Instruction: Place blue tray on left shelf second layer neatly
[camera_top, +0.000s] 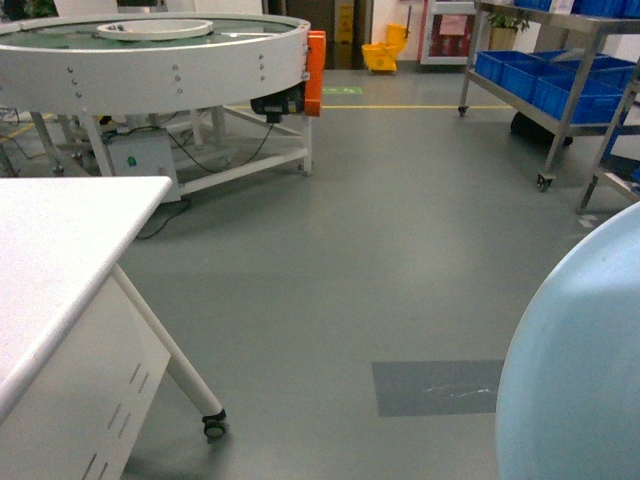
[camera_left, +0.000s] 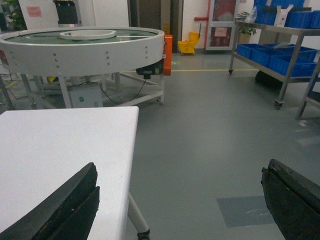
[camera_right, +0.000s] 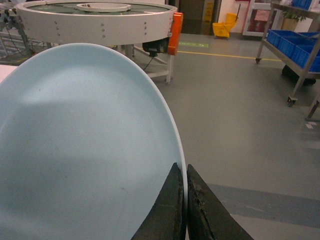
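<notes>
The pale blue tray (camera_right: 85, 150) fills the left of the right wrist view, held on edge above the floor. My right gripper (camera_right: 184, 172) is shut on its rim, one black finger on each side. In the head view the blue tray (camera_top: 585, 370) bulges in at the lower right corner. My left gripper (camera_left: 180, 200) is open and empty, its two black fingers (camera_left: 65, 205) wide apart at the bottom of its view, over the white table's corner. A stainless-steel shelf (camera_top: 560, 100) with posts and rail levels stands far right at the back.
A white table (camera_top: 50, 260) on castors stands at the lower left. A large round white conveyor (camera_top: 150, 50) is behind it. Dark-blue crates (camera_top: 555, 80) fill the steel rack. A yellow mop bucket (camera_top: 383, 50) sits far back on the grey floor.
</notes>
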